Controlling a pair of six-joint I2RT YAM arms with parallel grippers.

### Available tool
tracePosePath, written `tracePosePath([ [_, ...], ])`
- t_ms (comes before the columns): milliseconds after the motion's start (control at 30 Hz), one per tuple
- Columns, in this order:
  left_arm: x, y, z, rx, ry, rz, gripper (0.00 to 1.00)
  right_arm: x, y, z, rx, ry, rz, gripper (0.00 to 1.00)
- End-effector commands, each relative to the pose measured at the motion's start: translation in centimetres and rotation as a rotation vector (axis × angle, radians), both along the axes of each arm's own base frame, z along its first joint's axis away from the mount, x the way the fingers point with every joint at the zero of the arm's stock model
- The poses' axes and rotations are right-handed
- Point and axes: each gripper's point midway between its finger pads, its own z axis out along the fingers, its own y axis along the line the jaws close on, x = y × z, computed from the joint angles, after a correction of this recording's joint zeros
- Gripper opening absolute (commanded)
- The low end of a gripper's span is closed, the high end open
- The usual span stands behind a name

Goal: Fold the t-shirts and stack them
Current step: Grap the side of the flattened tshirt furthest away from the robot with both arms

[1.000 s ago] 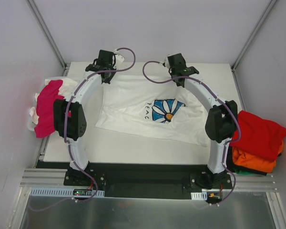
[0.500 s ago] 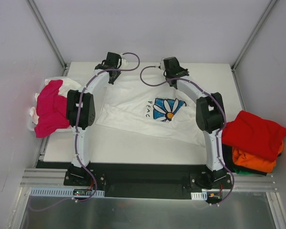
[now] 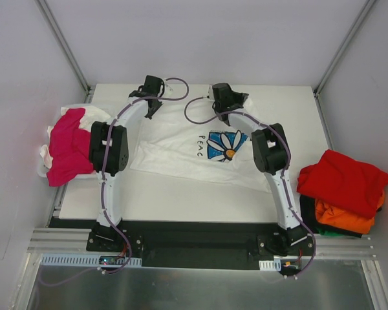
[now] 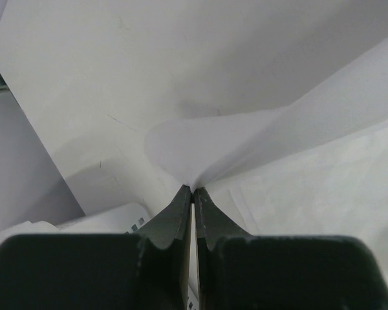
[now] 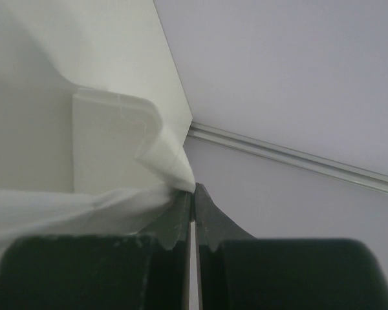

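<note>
Just now both arms have drawn inward along the far edge of the table (image 3: 284, 103), the right gripper (image 5: 194, 188) travelling further left than the left gripper (image 4: 193, 191) has gone right. This brings the far corners of the white daisy tee (image 3: 181, 152), spread mid-table, closer together. Each pair of jaws is pinched tight on a fold of that white cloth, which I am laying down and spreading out, while the pink tee (image 3: 68, 145) at the left edge and the red tee (image 3: 343, 181) on the orange tee (image 3: 343, 218) at the right lie apart from it.
</note>
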Motion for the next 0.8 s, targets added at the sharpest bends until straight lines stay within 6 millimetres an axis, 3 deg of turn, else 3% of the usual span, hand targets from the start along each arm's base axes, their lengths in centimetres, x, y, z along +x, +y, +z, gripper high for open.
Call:
tracePosePath([
  [0, -1.3, 4.1, 4.3, 0.095, -0.049, 0.079, 0.00, -0.3, -1.2, 2.2, -0.010, -0.082, -0.078, 0.01],
  [167, -1.5, 4.2, 4.5, 0.095, -0.047, 0.078, 0.00, -2.1, -0.3, -1.3, 0.144, 0.025, -0.062, 0.01],
  [433, -1.8, 4.1, 3.7, 0.087, -0.034, 0.084, 0.00, -4.5, 2.6, -4.2, 0.428, 0.190, -0.024, 0.02],
  [667, -2.0, 4.1, 3.5, 0.087, -0.027, 0.084, 0.00, -5.1, 4.6, -5.2, 0.577, 0.266, 0.000, 0.03],
  [733, -2.1, 4.1, 3.6, 0.083, -0.029, 0.085, 0.00, -5.3, 5.0, -5.3, 0.597, 0.279, 0.010, 0.05],
  [767, -2.1, 4.0, 3.5, 0.079, -0.028, 0.084, 0.00, -5.3, 5.1, -5.5, 0.599, 0.283, 0.011, 0.11],
])
